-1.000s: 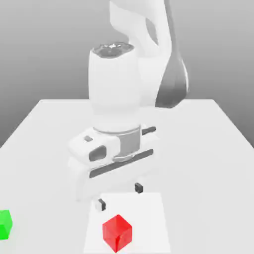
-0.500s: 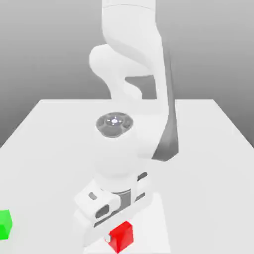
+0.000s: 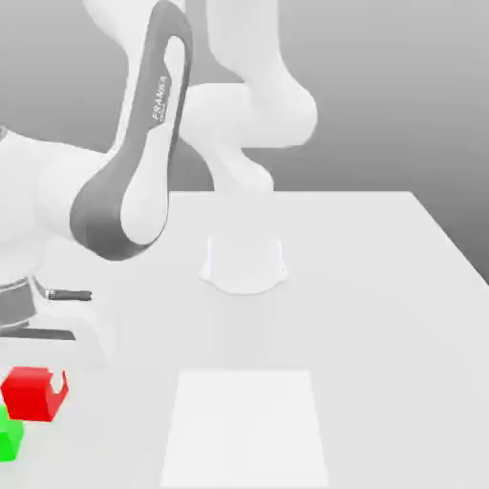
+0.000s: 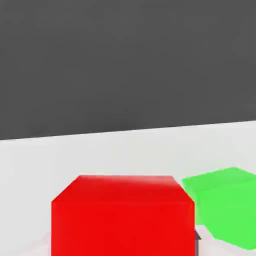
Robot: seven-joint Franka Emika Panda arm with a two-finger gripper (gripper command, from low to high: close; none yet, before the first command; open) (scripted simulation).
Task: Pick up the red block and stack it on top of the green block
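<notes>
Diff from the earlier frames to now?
Red cube: gripped by the pincer, off the white square, carried to the exterior view's left, now close to the green cube. Arm swung the same way. Unchanged: green cube, white square.

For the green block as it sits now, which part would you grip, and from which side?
Probably a pair of opposite upright faces of the green block, coming straight down from above: it is a plain cube sitting flat on the table, its sides flat and parallel. The held red block looms close by, so it should be moved away first.
</notes>
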